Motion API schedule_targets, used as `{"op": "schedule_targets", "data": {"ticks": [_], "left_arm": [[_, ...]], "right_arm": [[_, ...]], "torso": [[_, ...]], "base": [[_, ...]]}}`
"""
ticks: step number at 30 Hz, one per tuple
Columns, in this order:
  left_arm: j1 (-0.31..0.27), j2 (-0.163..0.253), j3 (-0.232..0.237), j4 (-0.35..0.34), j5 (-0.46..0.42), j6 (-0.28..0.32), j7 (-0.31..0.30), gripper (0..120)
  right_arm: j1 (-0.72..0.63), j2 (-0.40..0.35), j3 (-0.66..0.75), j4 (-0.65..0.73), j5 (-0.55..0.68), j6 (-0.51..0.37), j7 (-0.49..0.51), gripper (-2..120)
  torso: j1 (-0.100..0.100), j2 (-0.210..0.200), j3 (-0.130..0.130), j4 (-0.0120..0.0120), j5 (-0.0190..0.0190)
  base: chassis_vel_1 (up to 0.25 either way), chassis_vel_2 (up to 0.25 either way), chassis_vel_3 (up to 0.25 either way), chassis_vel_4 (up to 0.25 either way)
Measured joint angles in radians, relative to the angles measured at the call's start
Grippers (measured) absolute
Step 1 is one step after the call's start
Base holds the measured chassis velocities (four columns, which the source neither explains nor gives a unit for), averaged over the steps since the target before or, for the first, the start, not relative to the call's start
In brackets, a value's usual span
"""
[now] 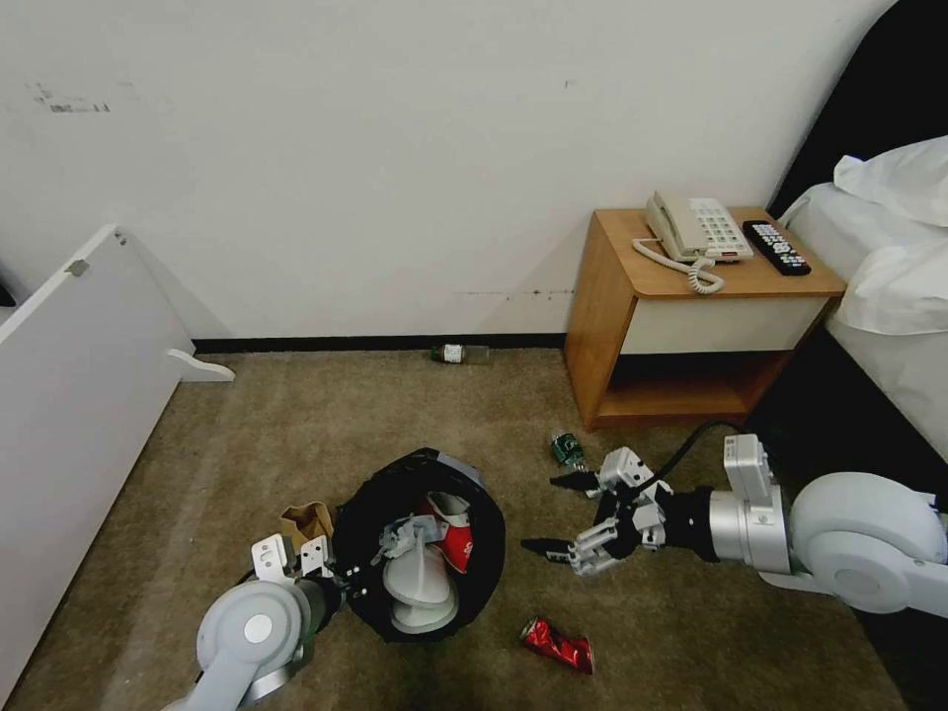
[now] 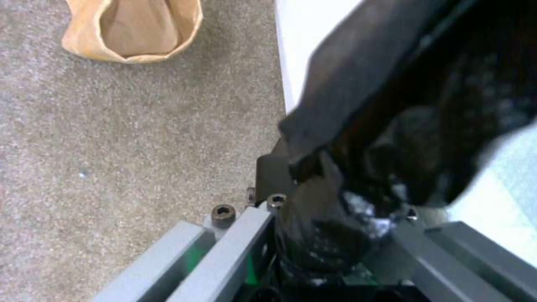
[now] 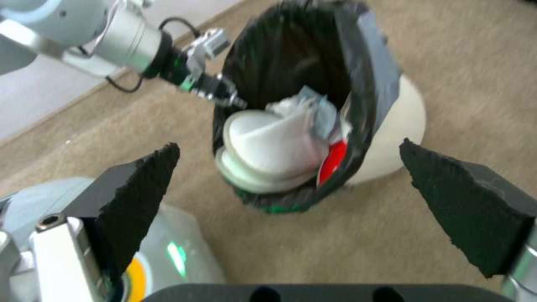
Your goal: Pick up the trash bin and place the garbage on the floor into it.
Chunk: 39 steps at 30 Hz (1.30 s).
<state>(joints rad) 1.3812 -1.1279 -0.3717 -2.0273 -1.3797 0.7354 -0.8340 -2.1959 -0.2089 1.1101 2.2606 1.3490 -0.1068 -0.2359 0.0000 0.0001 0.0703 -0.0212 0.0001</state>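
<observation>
The trash bin (image 1: 491,538), white with a black bag over its rim, stands tilted on the floor (image 1: 296,434) at the front centre. My left gripper (image 1: 348,590) is shut on its left rim; the left wrist view shows the bag (image 2: 358,126) pinched between the fingers. White slippers (image 1: 420,588), tissue and a red packet (image 1: 457,545) lie inside. My right gripper (image 1: 561,513) hangs open just right of the bin, its fingers (image 3: 140,188) spread wide before the bin (image 3: 397,126). On the carpet lie a red can (image 1: 556,645), a green-labelled bottle (image 1: 567,449), another bottle (image 1: 459,353) by the wall, and a brown paper bag (image 1: 306,521).
A wooden nightstand (image 1: 612,326) with a phone and remote stands at the back right, beside a bed (image 1: 889,296). A white panel (image 1: 79,395) leans along the left. Open carpet lies between the bin and the wall.
</observation>
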Motion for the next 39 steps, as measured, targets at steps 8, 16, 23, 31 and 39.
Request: {"op": "schedule_targets", "data": {"ticks": [8,16,23,31,39], "left_arm": [[-0.010,-0.002,0.000,-0.008,-0.043,-0.003,-0.066,0],[-0.014,0.004,-0.002,-0.024,-0.078,-0.002,-0.095,0],[-0.012,0.003,-0.003,-0.021,-0.079,-0.002,-0.095,0],[-0.039,-0.011,0.001,-0.001,-0.078,0.001,-0.092,0],[-0.046,-0.022,-0.007,0.014,-0.077,0.003,-0.082,0]], "right_arm": [[0.007,-0.008,-0.071,-0.028,0.010,-0.024,-0.029,100],[0.007,-0.049,-0.133,-0.085,0.011,-0.026,-0.046,100],[-0.049,-0.116,-0.128,-0.154,0.021,-0.029,-0.048,100],[-0.114,-0.227,-0.115,-0.234,0.108,-0.117,-0.008,100],[-0.170,-0.329,-0.100,-0.285,0.201,-0.194,0.023,100]], "torso": [[0.000,0.000,0.000,0.0000,0.0000],[0.000,0.000,0.000,0.0001,0.0000],[0.000,0.000,0.000,0.0003,0.0002],[0.000,0.000,0.000,0.0000,-0.0001],[0.000,0.000,0.000,0.0002,-0.0002]], "base": [[0.000,0.000,0.000,0.000],[0.000,0.000,0.000,0.000],[0.000,0.000,0.000,0.000],[0.000,0.000,0.000,0.000],[0.000,0.000,0.000,0.000]]}}
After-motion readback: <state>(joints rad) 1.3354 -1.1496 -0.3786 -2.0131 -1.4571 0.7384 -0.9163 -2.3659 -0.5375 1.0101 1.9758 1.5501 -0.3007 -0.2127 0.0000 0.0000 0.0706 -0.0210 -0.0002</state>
